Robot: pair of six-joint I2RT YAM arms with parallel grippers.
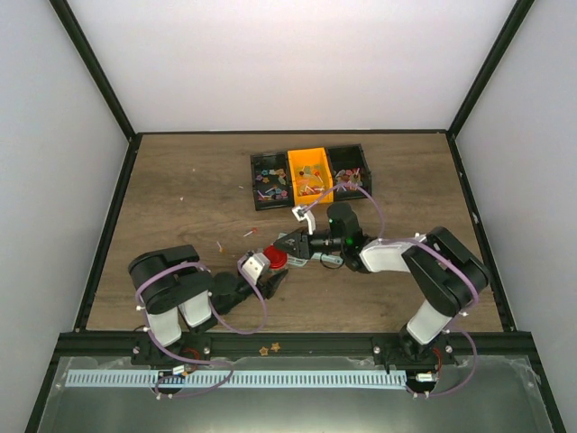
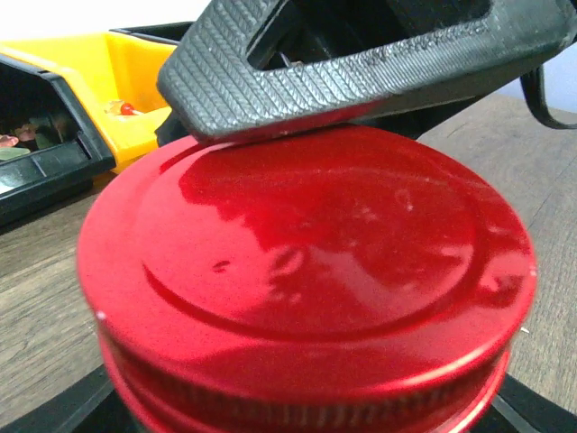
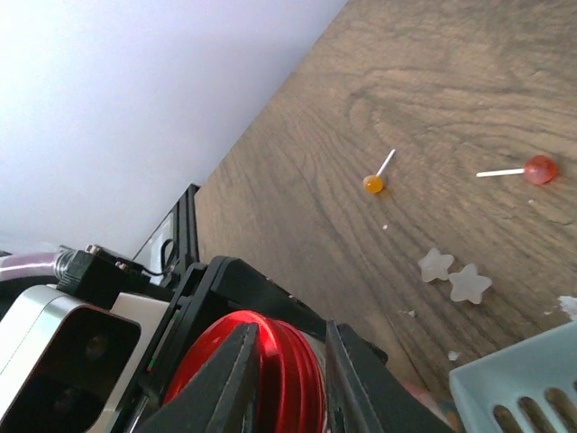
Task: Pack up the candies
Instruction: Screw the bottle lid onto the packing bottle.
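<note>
Candies [image 1: 270, 179] lie in the bins [image 1: 254, 180] at the counter's [image 1: 180, 198] far side, a few loose nearby, while the left tool [image 1: 263, 269] holds the hidden jar wide and the right tool [image 3: 290, 334] pinches its red lid [image 2: 306, 244] narrowly: twist squarely, keeping the jar steady.

top: overhead, far | wrists: close, facing shared red lid [image 2: 306, 271]
</note>
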